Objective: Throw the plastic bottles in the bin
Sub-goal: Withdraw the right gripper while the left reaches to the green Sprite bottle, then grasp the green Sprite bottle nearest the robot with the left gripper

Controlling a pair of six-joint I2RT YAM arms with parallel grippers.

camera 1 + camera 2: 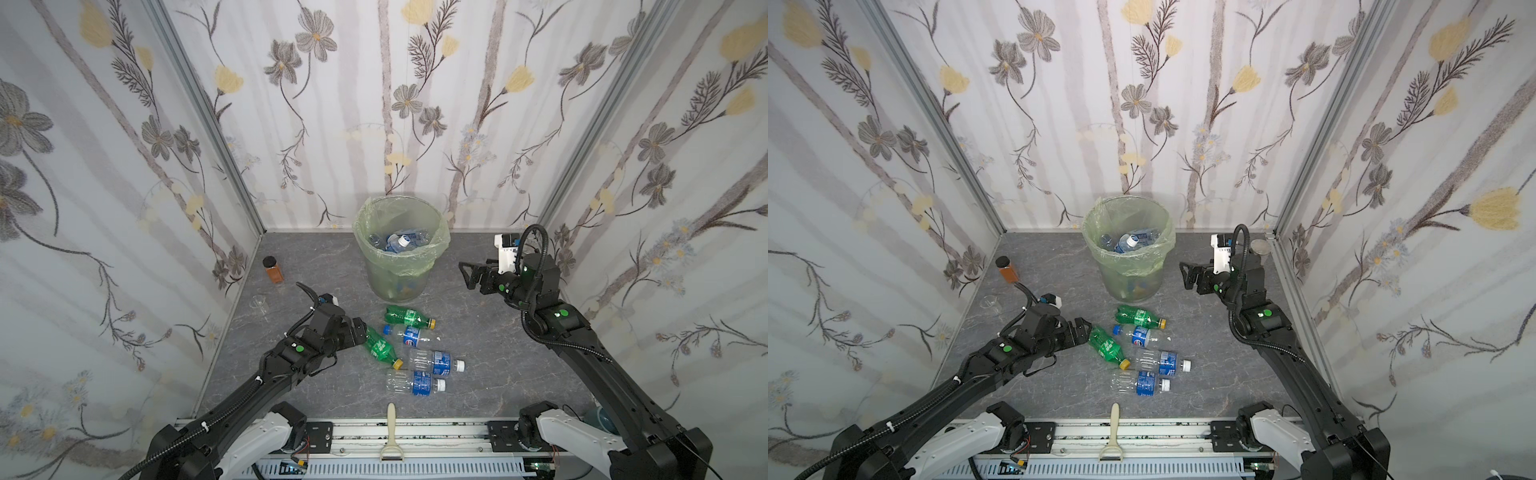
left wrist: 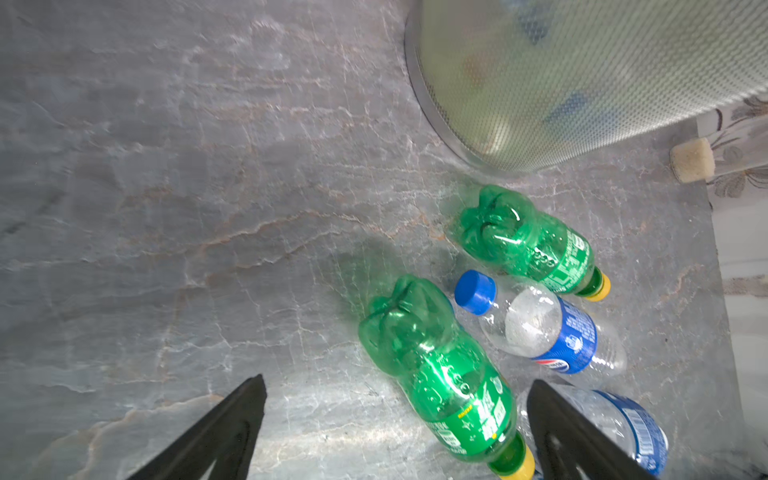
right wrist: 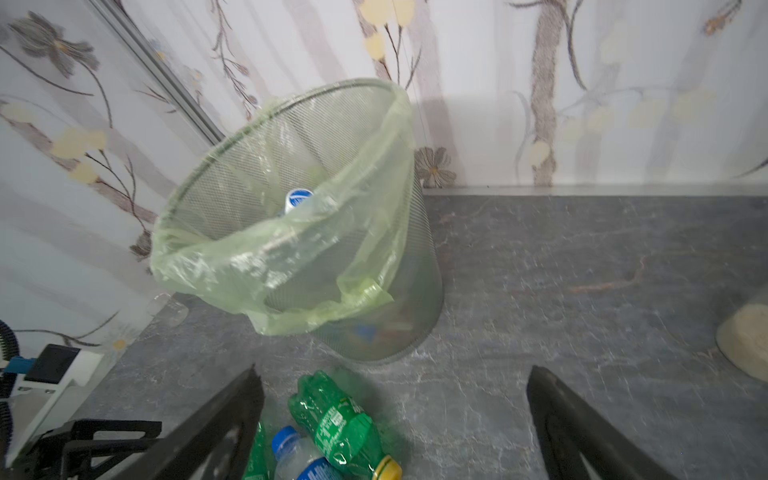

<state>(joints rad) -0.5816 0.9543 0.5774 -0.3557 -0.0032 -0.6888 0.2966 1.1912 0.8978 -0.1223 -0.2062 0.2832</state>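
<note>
The bin (image 1: 440,239) (image 1: 1166,239), a mesh wastebasket with a pale green bag over its rim, stands at the back middle in both top views, and several clear plastic bottles (image 1: 398,242) lie inside it. Several more lie on the grey table in front of it: a green one (image 1: 409,316), a second green one (image 1: 380,348), a blue-capped clear one (image 1: 409,334) and two blue-labelled, white-capped ones (image 1: 436,361). My left gripper (image 1: 365,332) (image 2: 397,380) is open, low over the nearer green bottle (image 2: 436,374). My right gripper (image 1: 465,275) (image 3: 395,374) hangs open and empty, right of the bin (image 3: 291,232).
An amber jar with a black lid (image 1: 272,269) and a small clear cup (image 1: 258,302) stand at the back left. A clear cylinder with a beige base (image 3: 744,340) stands at the back right. A beige-handled brush (image 1: 391,432) lies at the front edge. Patterned walls close in three sides.
</note>
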